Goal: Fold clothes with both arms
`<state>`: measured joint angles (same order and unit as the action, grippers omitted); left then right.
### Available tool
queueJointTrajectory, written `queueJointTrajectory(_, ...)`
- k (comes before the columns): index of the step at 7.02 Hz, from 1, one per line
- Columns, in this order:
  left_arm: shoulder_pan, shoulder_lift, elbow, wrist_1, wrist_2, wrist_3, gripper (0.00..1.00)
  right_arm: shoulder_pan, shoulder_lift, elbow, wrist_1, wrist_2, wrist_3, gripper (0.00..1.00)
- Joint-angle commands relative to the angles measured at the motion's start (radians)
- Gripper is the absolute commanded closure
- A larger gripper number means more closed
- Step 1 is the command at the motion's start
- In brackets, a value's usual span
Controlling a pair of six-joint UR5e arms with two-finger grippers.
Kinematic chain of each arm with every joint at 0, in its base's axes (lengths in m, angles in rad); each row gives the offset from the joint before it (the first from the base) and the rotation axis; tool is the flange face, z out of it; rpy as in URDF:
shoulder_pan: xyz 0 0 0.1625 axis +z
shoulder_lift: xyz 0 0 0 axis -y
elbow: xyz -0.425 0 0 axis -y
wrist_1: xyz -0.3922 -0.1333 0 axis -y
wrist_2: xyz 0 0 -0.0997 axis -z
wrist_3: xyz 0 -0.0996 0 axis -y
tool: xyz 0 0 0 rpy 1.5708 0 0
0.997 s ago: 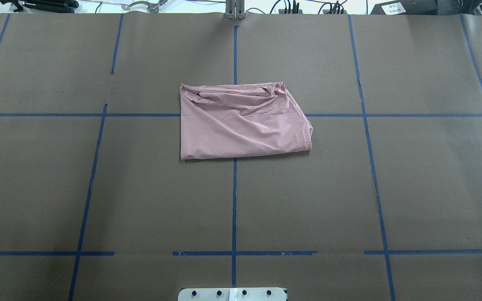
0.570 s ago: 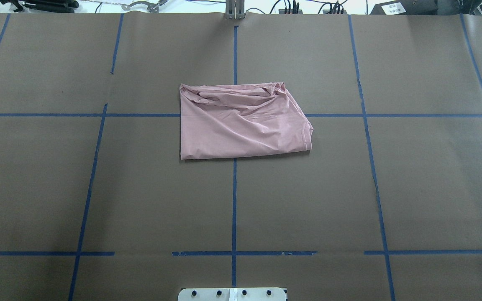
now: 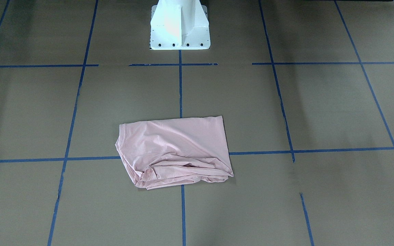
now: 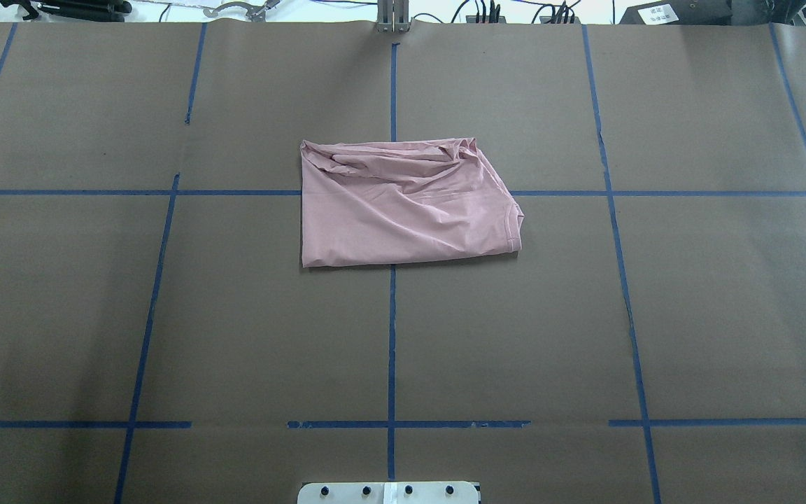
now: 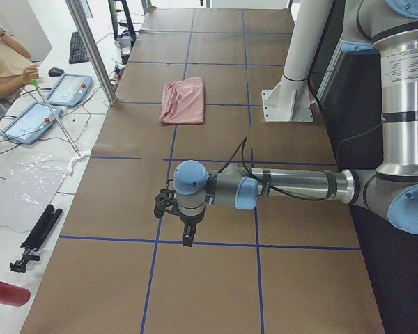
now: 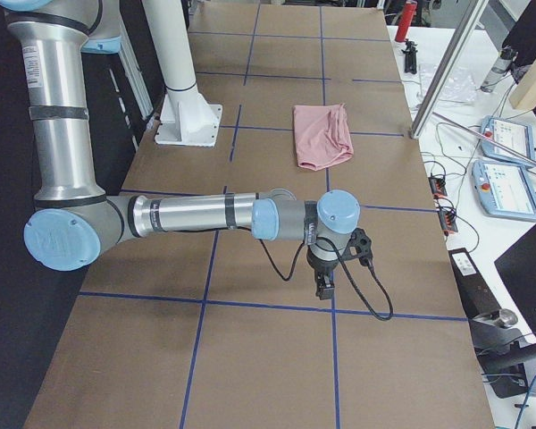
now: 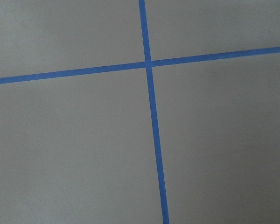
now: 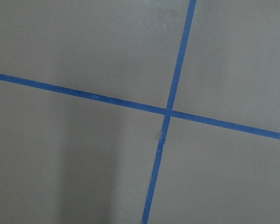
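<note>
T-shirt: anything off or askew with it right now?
Yes. The T-shirt is folded but untidy. Its far edge, away from the robot, is bunched in loose wrinkles. Its right side runs slanted, so the bundle is lopsided rather than square to the blue tape grid. No damage shows.

We can't read any txt. White label (image 4: 657, 12) on black box (image 4: 697, 10), past tabletop's far-right edge, too small to make out.

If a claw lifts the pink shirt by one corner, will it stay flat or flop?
Probably flop: the pink shirt lies in soft wrinkles and bunched layers. Its folds would likely fall open. Pushed, it would likely crumple, not slide neatly.
</note>
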<state>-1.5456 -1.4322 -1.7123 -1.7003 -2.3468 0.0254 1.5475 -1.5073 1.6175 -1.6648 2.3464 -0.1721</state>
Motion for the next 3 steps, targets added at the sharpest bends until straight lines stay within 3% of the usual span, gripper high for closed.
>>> queueJointTrajectory(1,-0.005,-0.005,0.02,-0.045,0.007,-0.001,0.0,0.0,0.001,0.001,0.002,-0.001,0.0,0.0)
queueJointTrajectory(3,-0.004,-0.01,0.02,-0.045,0.052,0.001,0.0,0.0,-0.001,-0.002,0.004,-0.002,0.0,0.0)
